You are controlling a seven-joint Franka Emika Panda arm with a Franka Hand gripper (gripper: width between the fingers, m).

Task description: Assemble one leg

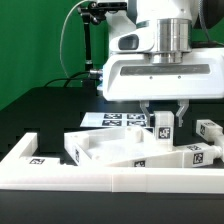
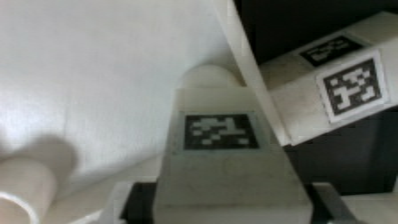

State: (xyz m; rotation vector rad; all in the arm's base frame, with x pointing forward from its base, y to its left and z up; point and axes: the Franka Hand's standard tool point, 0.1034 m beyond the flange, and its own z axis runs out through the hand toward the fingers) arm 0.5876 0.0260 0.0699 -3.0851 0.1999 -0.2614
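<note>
My gripper (image 1: 162, 117) is shut on a white leg (image 1: 161, 126) with a square tag, and holds it upright over the back right part of the large flat white panel (image 1: 105, 150). In the wrist view the gripper (image 2: 226, 207) has the leg (image 2: 222, 135) between its dark fingers (image 2: 141, 203), and the leg points down at the panel (image 2: 89, 80). I cannot tell whether the leg's tip touches the panel. Another leg (image 2: 338, 75) lies beside the panel's edge.
Two more tagged legs (image 1: 210, 130) (image 1: 196, 155) lie at the exterior view's right. The marker board (image 1: 108, 118) lies behind the panel. A white rim (image 1: 100, 182) runs along the front and left. A rounded white post (image 2: 36, 178) shows near the gripper.
</note>
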